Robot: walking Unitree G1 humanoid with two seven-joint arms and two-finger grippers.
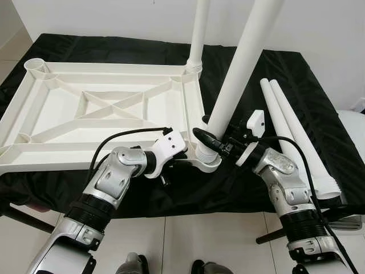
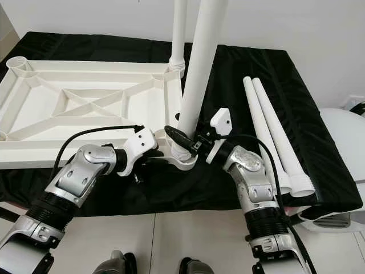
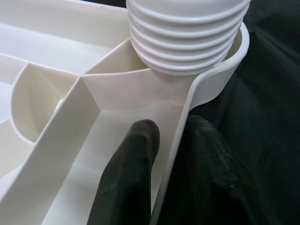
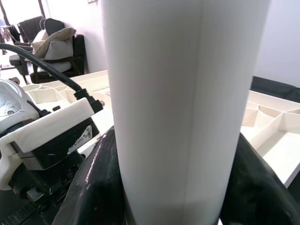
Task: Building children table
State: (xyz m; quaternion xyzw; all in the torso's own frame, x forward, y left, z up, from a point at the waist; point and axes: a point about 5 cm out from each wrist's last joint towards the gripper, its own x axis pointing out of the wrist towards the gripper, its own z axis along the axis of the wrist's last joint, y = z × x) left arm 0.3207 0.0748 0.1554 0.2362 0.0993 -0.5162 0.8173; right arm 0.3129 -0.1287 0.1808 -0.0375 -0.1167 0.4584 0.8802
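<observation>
- Black cloth covers the bench in the left eye view, against a white wall, with pale tiled floor in front. A white children's tabletop lies upside down on the cloth, its ribs and diagonal braces facing up, with round leg sockets at the corners. One white leg stands upright in the far right corner socket. A second leg leans at the near right corner socket, its ridged foot at the cup's rim, not yet seated in it. Two loose legs lie side by side on the cloth to the right, well apart from the tabletop.
- In the right eye view the left hand reaches in at the tabletop's near edge, just beside the near right socket. The right hand comes in from the right and meets the leaning leg low on its shaft, just above the socket.
- In the left wrist view the left hand's two black fingers straddle the tabletop's thin outer wall, one inside the frame and one outside against the cloth, closed narrowly on it. The ridged foot of the leg is over the socket's rim just beyond the fingertips.
- In the right wrist view the smooth white shaft stands between the right hand's fingers, which press against it on both sides, spread wide around it. The tabletop's ribs show behind, and a dark armchair stands far back in the room.
</observation>
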